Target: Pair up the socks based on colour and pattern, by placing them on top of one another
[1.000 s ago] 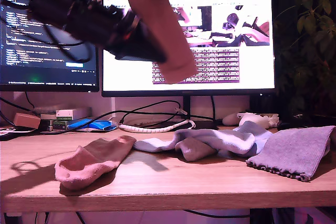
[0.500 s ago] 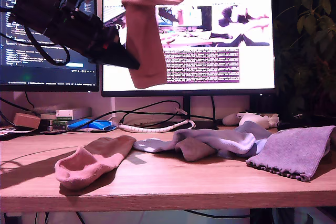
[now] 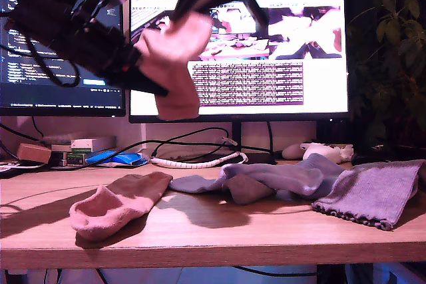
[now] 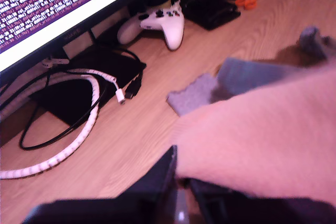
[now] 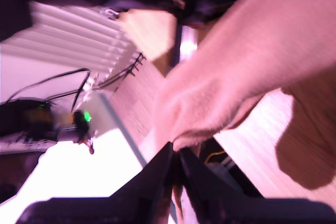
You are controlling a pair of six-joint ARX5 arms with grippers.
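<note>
Pink sock (image 3: 174,64) aloft, both hands pinching it — game controller (image 4: 157,22) (first wrist view only), desk (image 3: 219,231) below

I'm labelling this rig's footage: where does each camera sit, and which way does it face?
Exterior view: low at the desk's front edge, facing the monitors; both arms overhead, holding the lifted pink sock.
First wrist view: on my first end effector, looking down at the desk, the controller and the cable.
Second wrist view: on my second end effector; blurred.
All three share the lifted pink sock.
</note>
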